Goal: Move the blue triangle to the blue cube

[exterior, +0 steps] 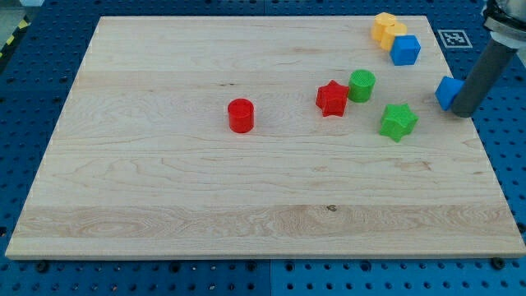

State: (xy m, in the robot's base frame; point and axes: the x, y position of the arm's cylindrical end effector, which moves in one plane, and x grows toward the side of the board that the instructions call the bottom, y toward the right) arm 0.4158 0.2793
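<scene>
my tip (464, 113) rests against the right side of the blue triangle (447, 92) at the board's right edge; i carry no pincer. the blue cube (405, 50) sits above, beside a yellow block (385, 29)

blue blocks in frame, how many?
2. The blue cube sits near the view's top right, touching the yellow block. The blue triangle is at the board's right edge, partly hidden by the rod; my tip touches its right side. None seem hidden.
</scene>
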